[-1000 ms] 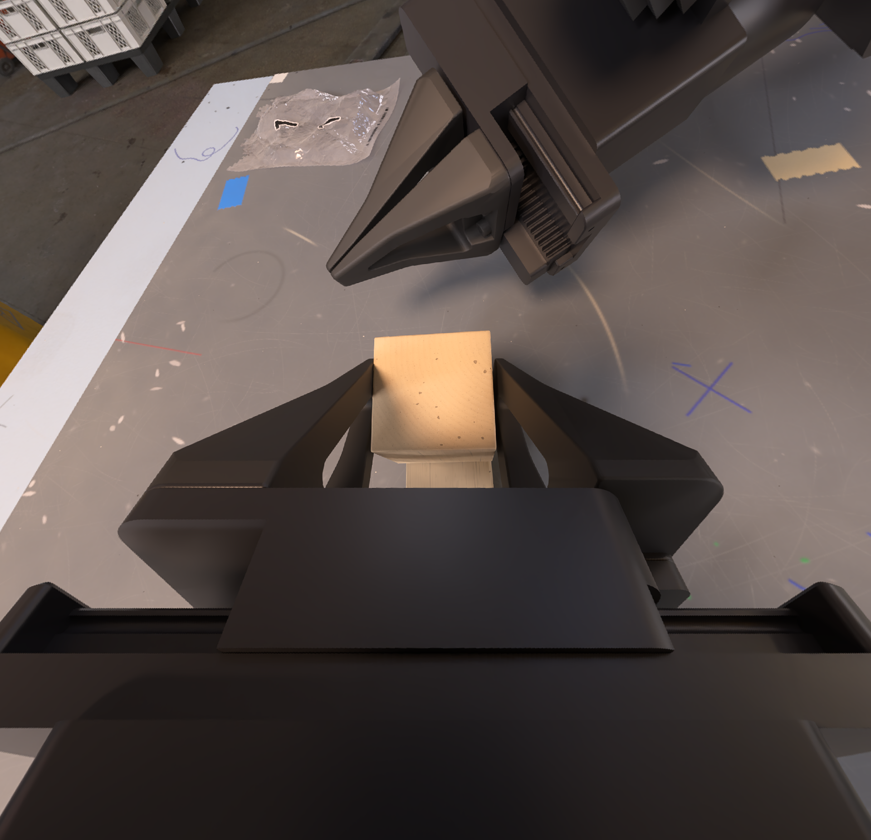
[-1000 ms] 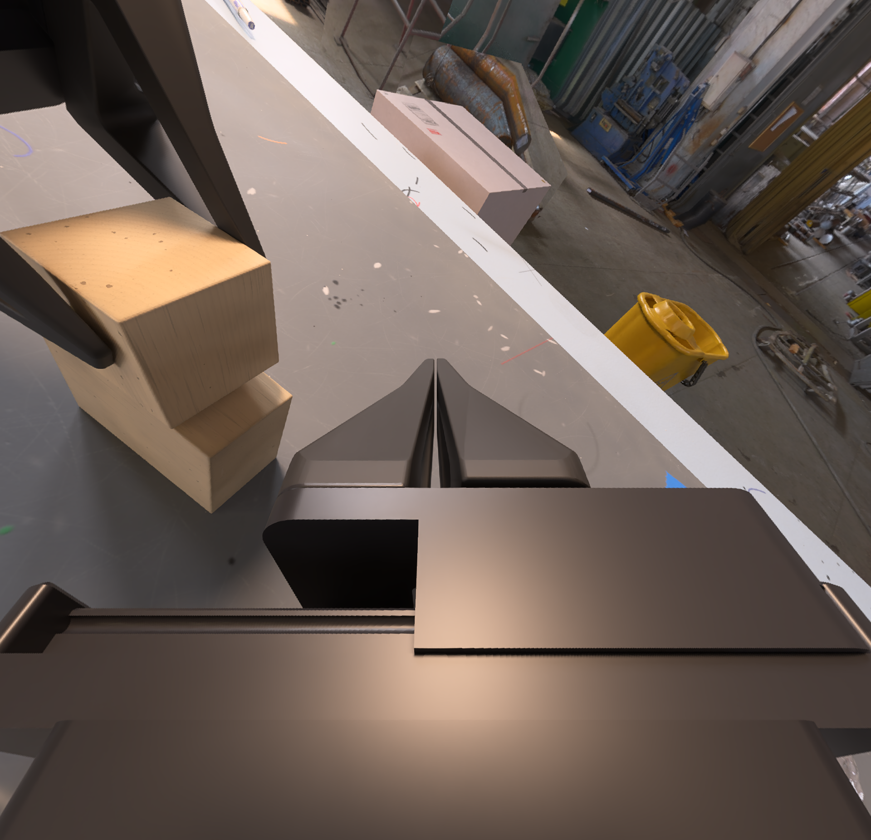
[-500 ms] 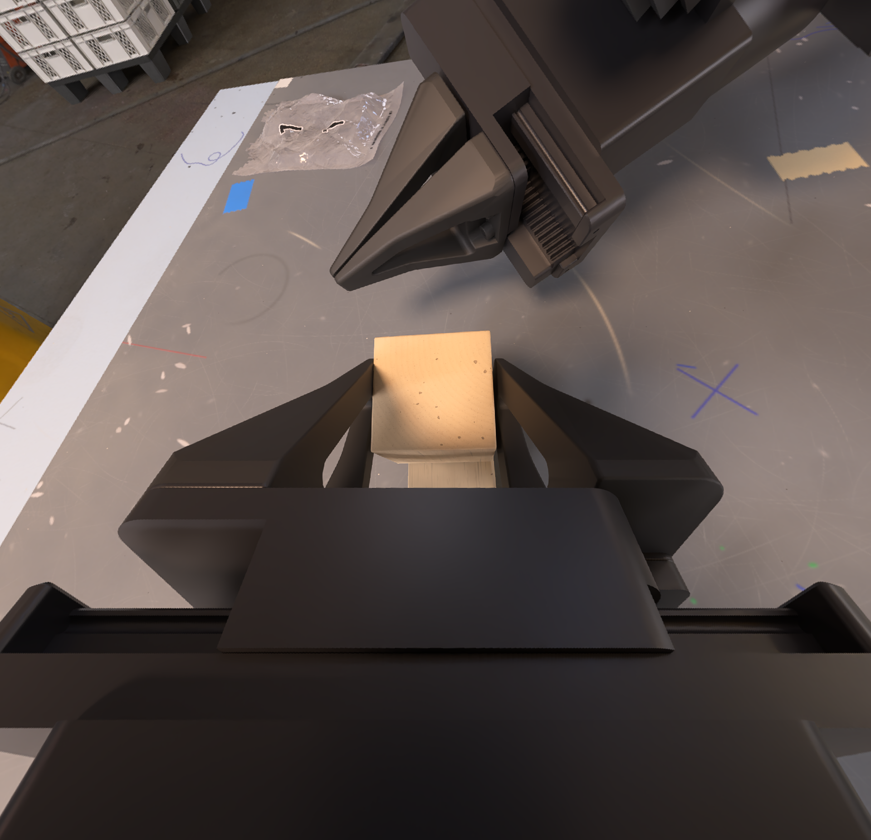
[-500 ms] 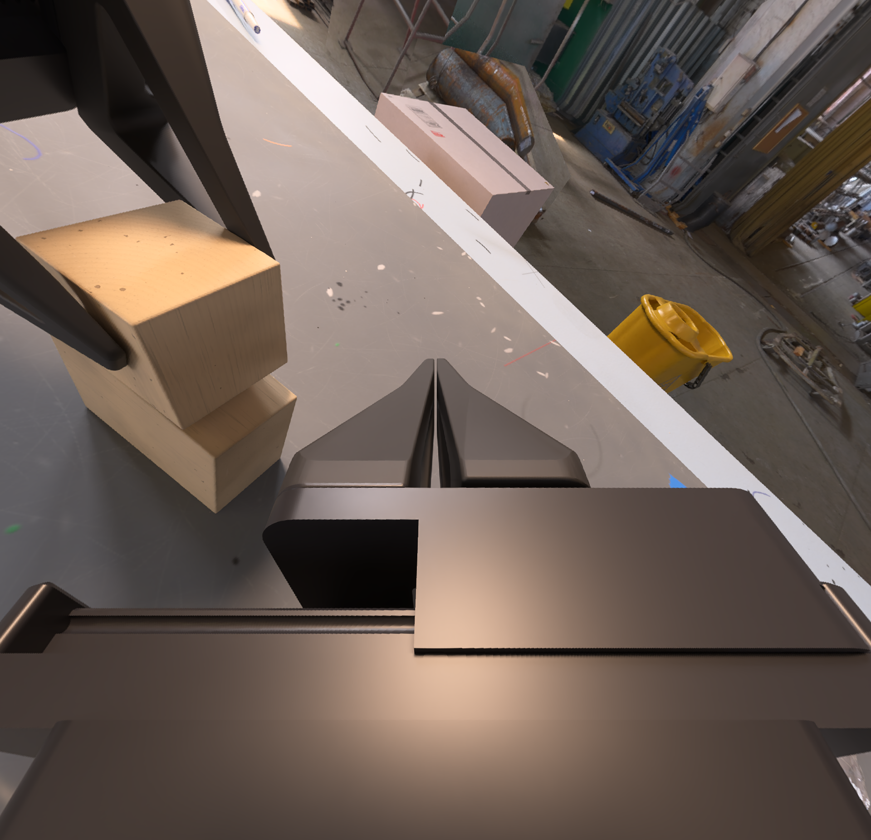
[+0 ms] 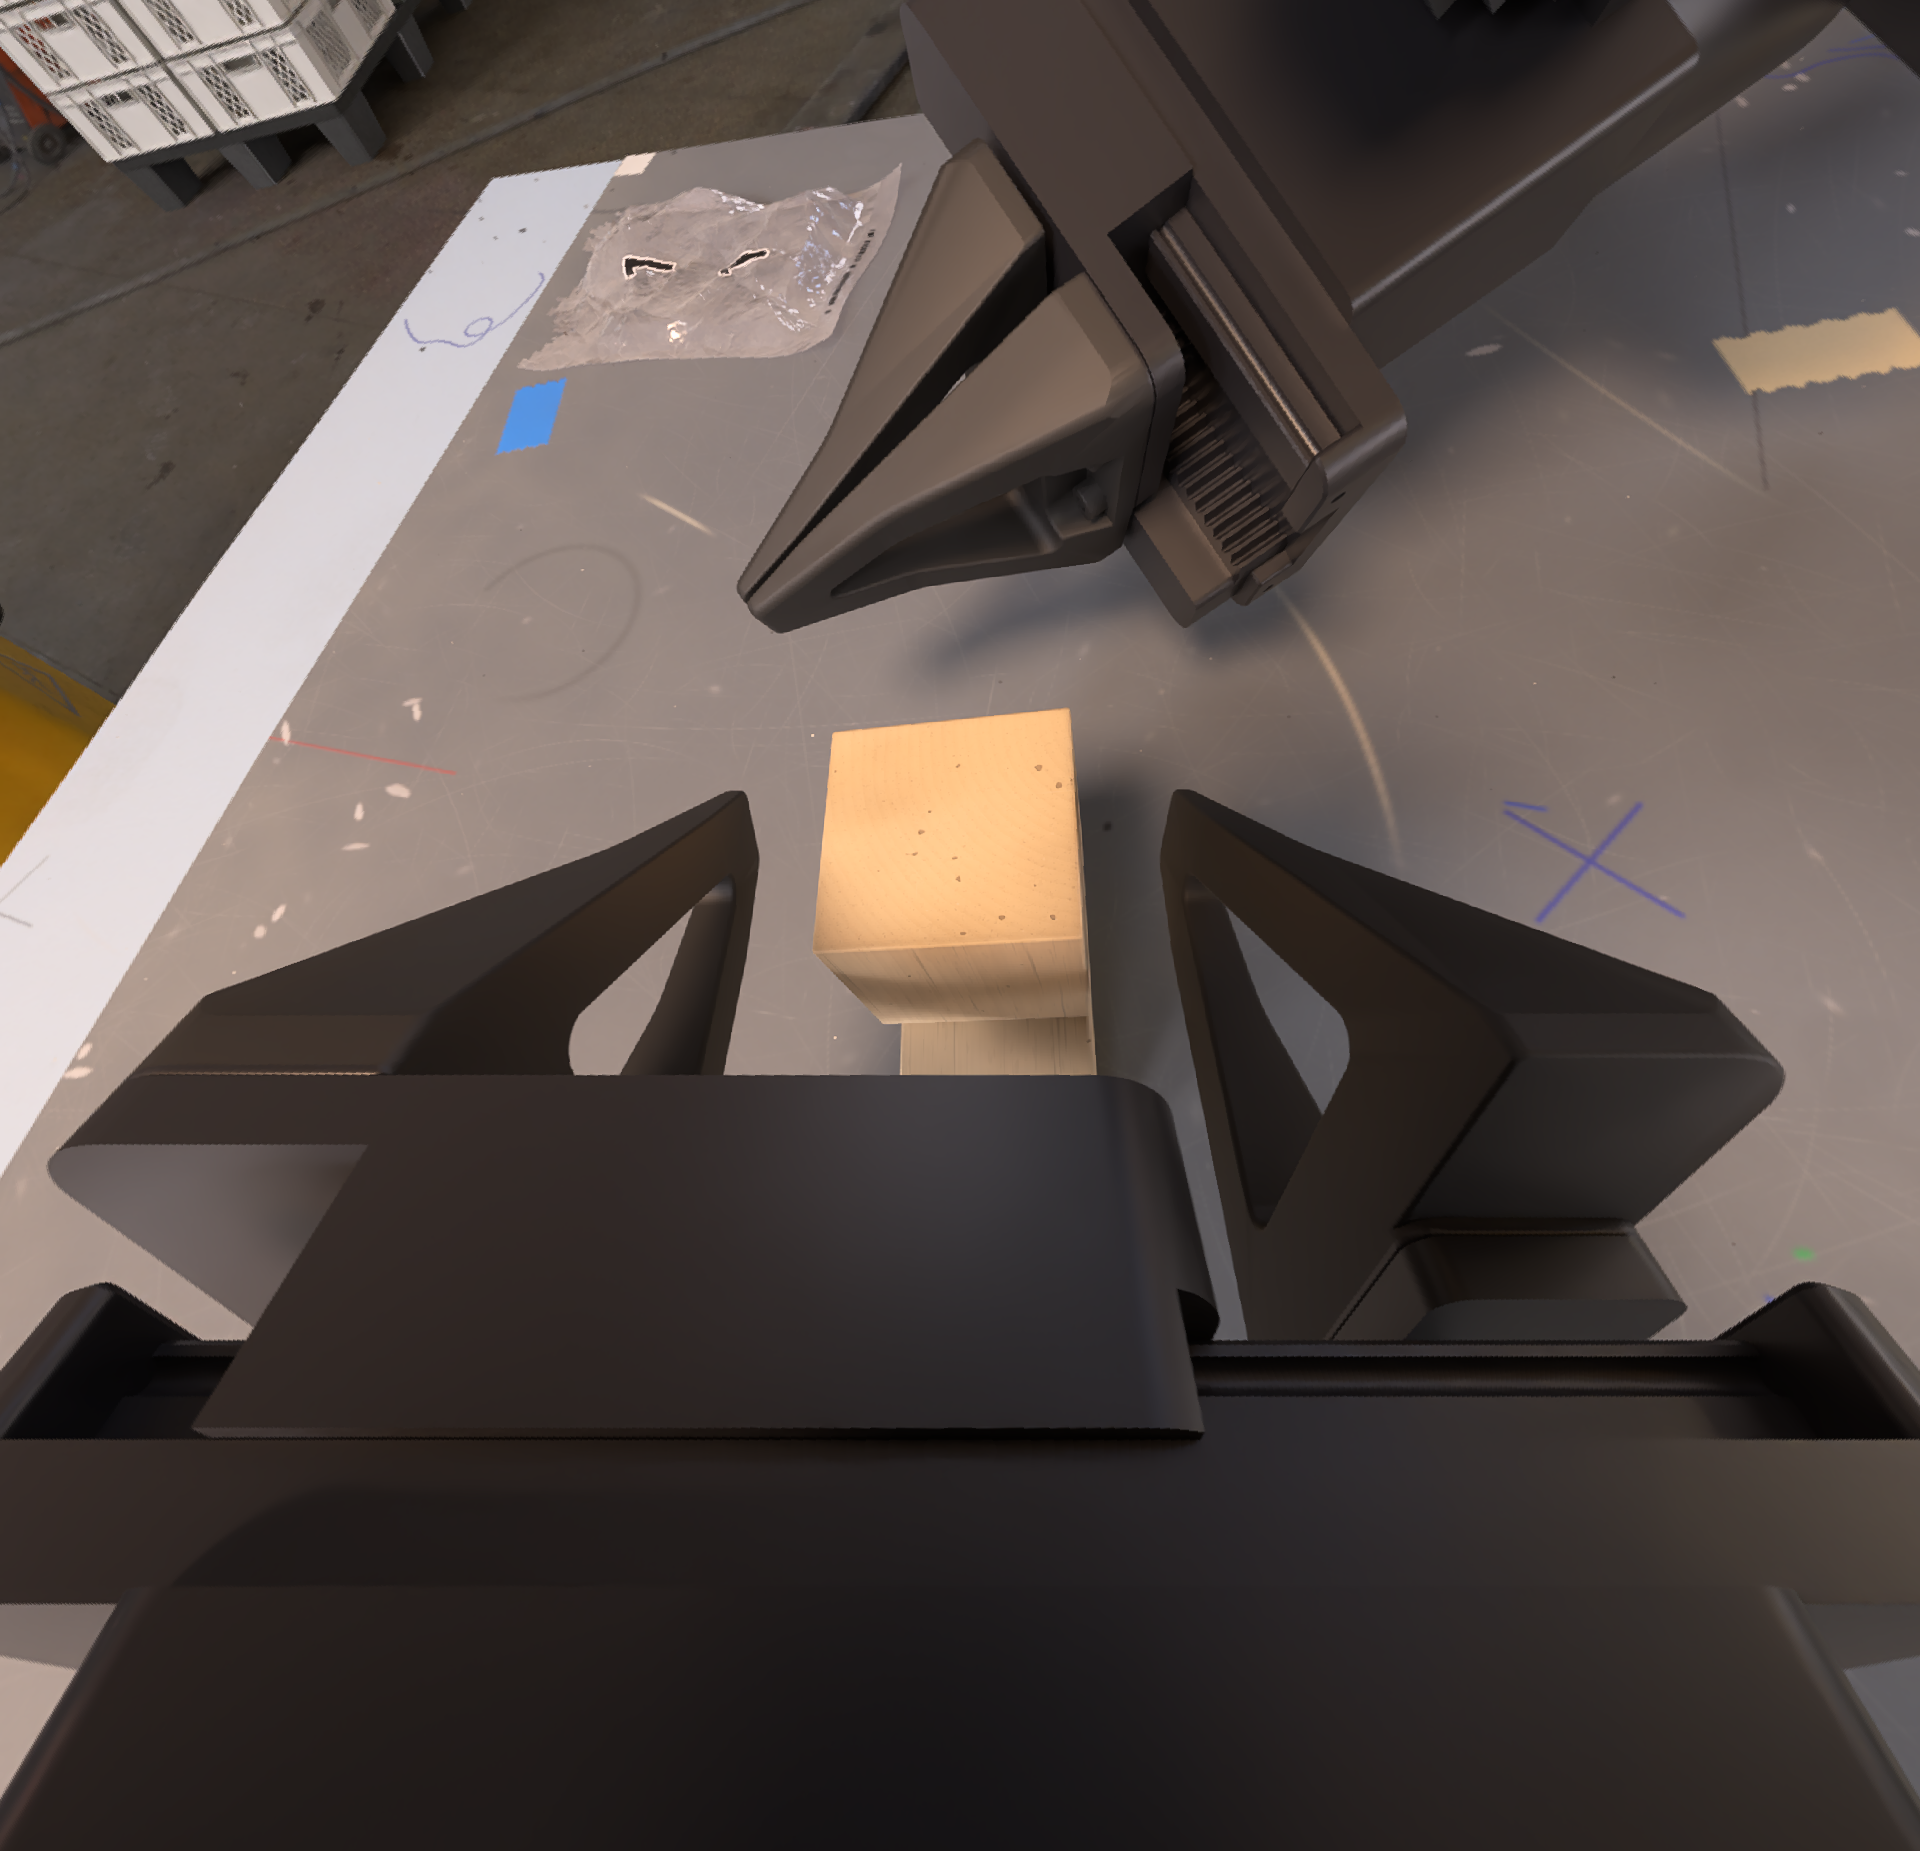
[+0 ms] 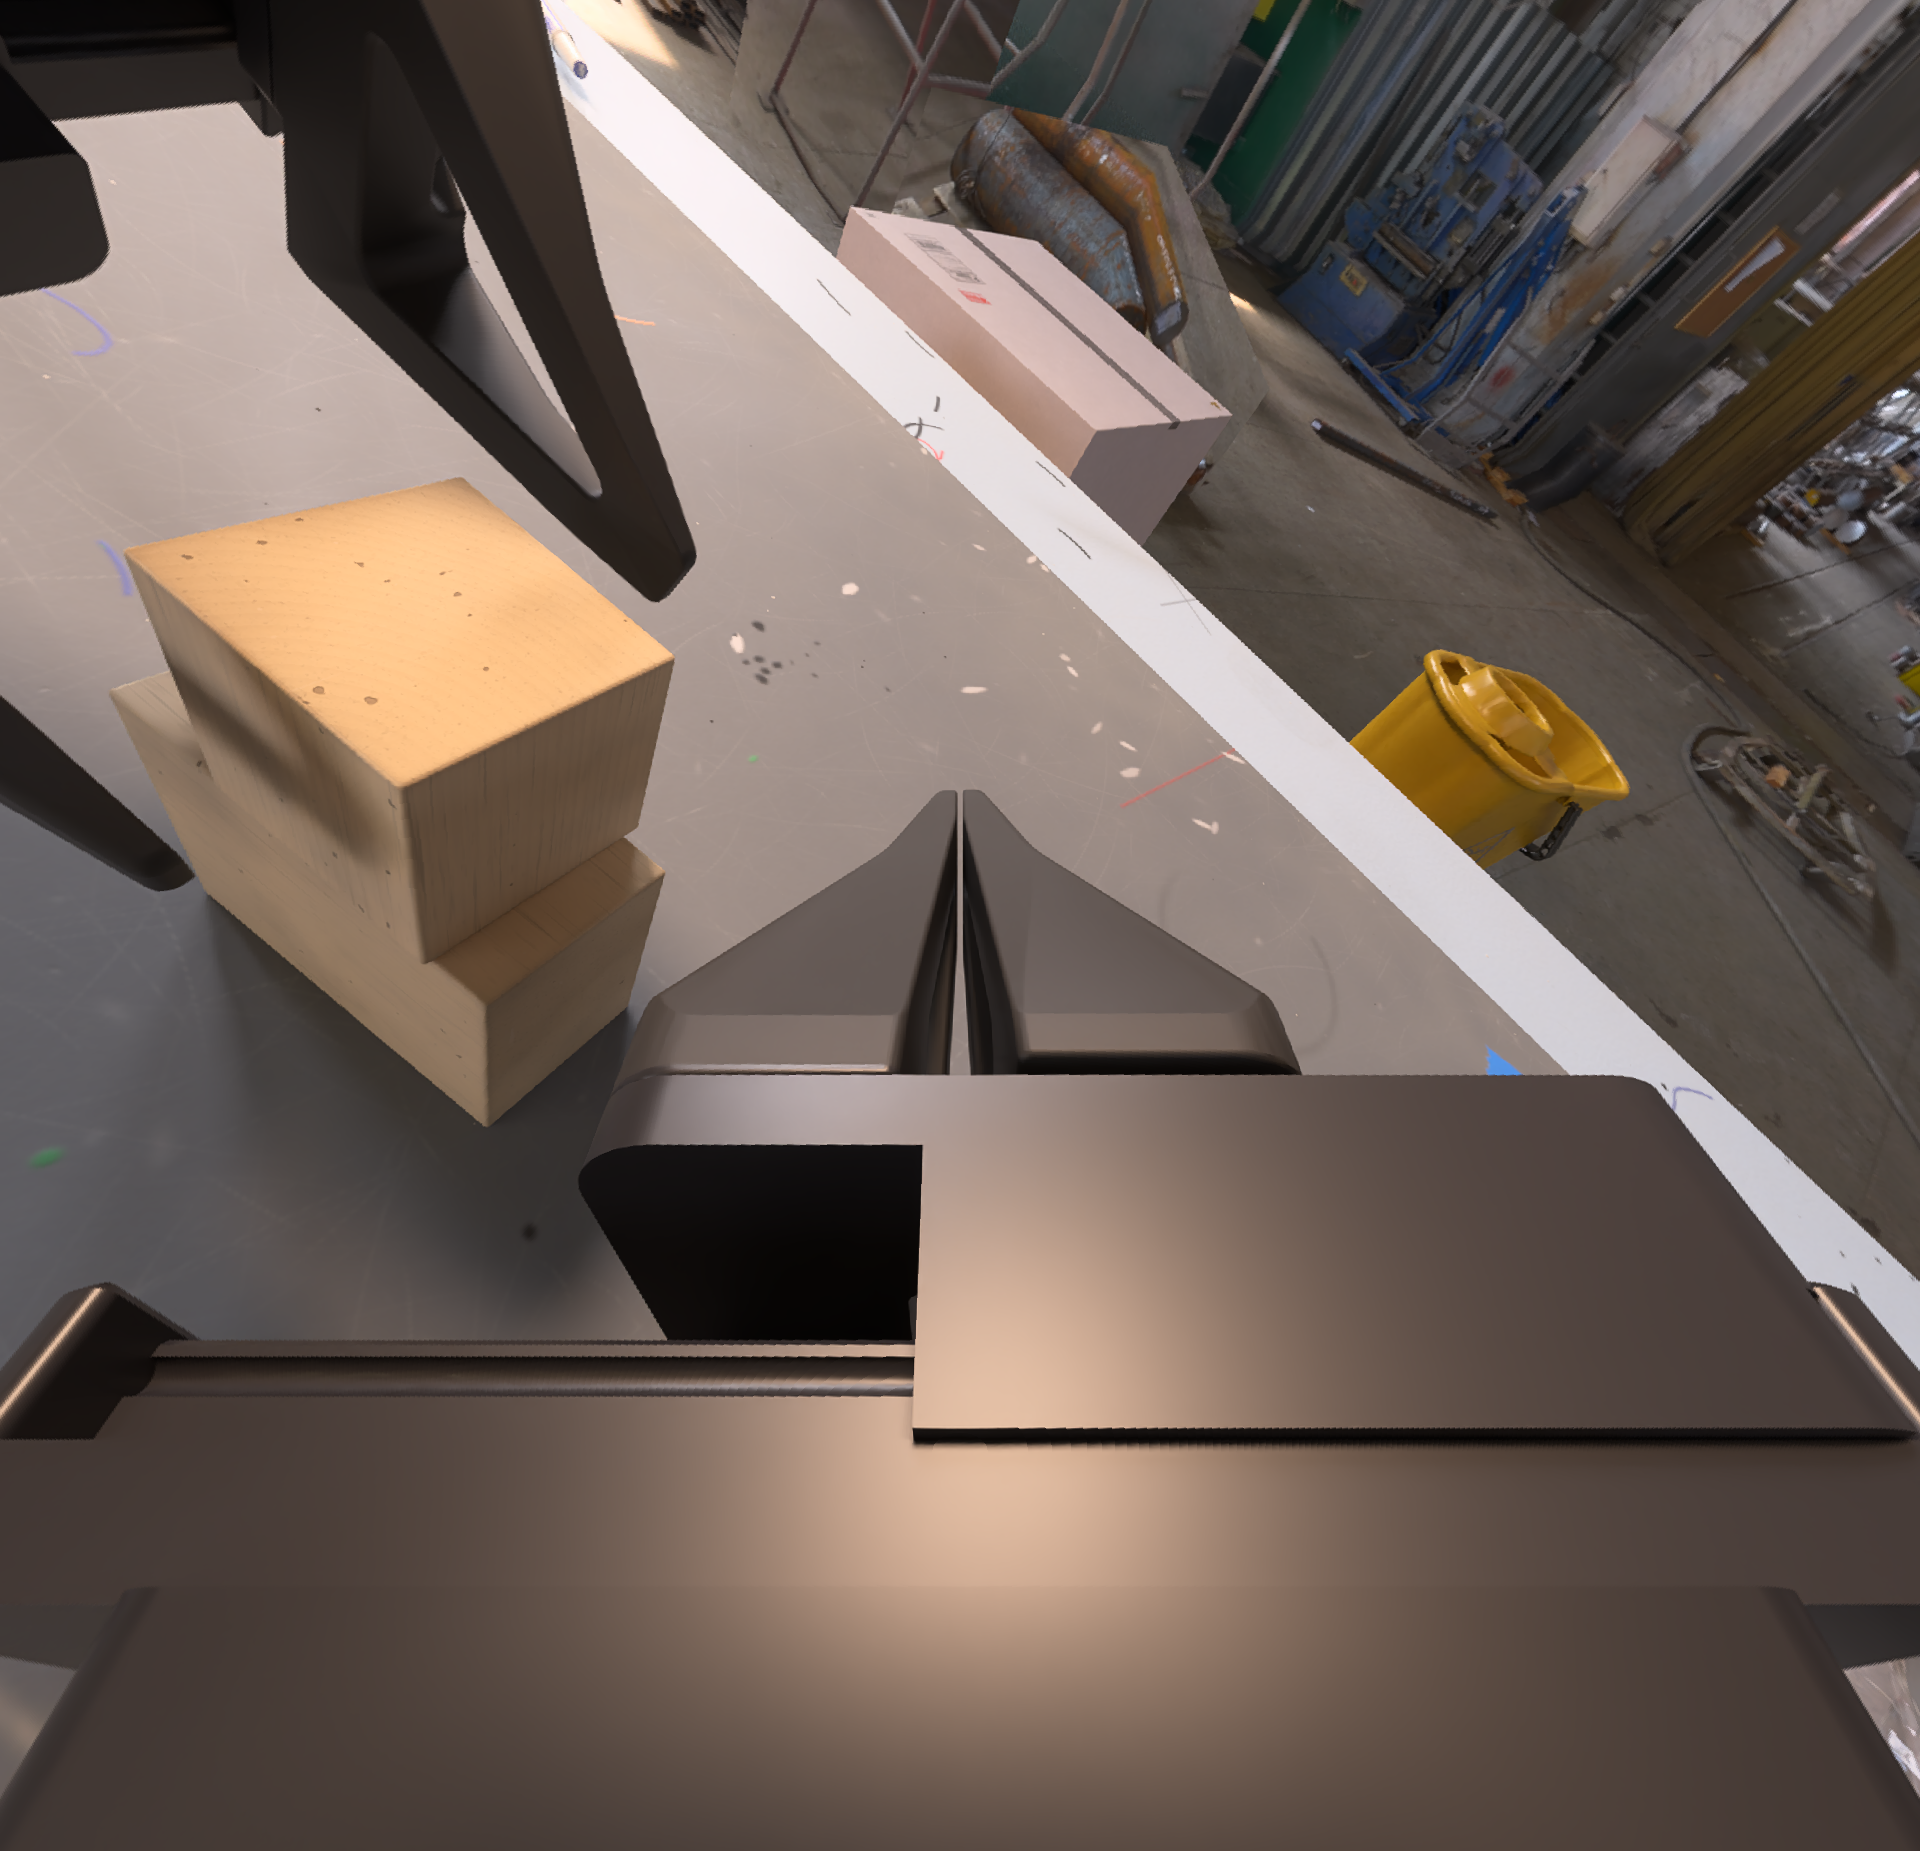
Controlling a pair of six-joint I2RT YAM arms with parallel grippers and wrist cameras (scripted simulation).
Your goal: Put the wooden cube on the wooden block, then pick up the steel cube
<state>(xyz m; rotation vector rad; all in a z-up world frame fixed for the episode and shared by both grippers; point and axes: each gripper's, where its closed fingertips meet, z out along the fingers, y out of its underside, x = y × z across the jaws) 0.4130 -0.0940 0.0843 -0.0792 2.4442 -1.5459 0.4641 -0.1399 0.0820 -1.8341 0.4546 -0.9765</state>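
Wooden block [image 5: 997, 1048] half-hidden under wooden cube [image 5: 951, 845]

The left gripper [image 5: 958, 835] points down, its two fingers [image 5: 665, 928] spread wide and gripping nothing; the right gripper [image 6: 958, 814] reaches forward at a slant, its fingers pressed together, empty.

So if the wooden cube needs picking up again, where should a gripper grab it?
Probably from above, fingers closing on the wooden cube's two flat vertical sides, as the open left gripper already straddles it. It sits level on the wooden block, top and sides clear.
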